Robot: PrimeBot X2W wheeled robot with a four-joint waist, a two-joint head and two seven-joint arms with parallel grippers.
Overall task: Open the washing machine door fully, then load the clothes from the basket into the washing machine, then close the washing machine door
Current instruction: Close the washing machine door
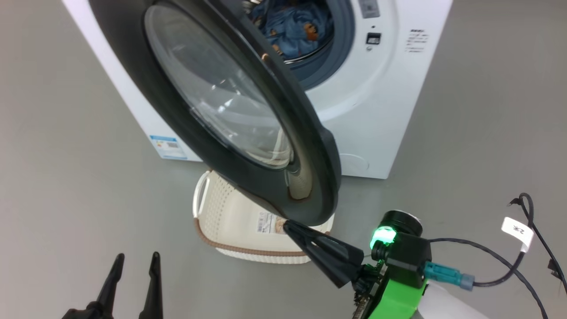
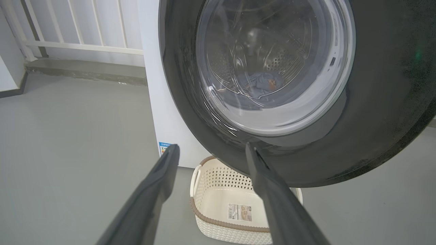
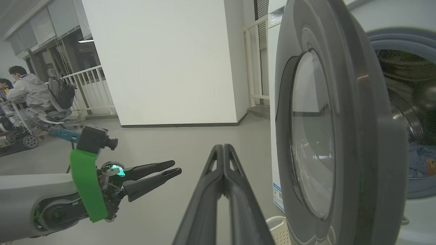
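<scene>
Now the right gripper (image 1: 290, 228) has its fingers pressed together into one stiff point at the lower rim of the washing machine door (image 1: 319, 177) — likely for nudging it shut, since the clothes (image 1: 292, 26) lie in the drum (the basket (image 1: 248, 251) sits beneath the door). The left gripper (image 1: 137, 258), fingers apart, hangs clear.

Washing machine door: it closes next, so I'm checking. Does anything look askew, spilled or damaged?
Nothing stands out. The washing machine door looks intact and partly open, the clothes lie inside the washing machine, and the basket sits upright and empty on the floor beneath it.
</scene>
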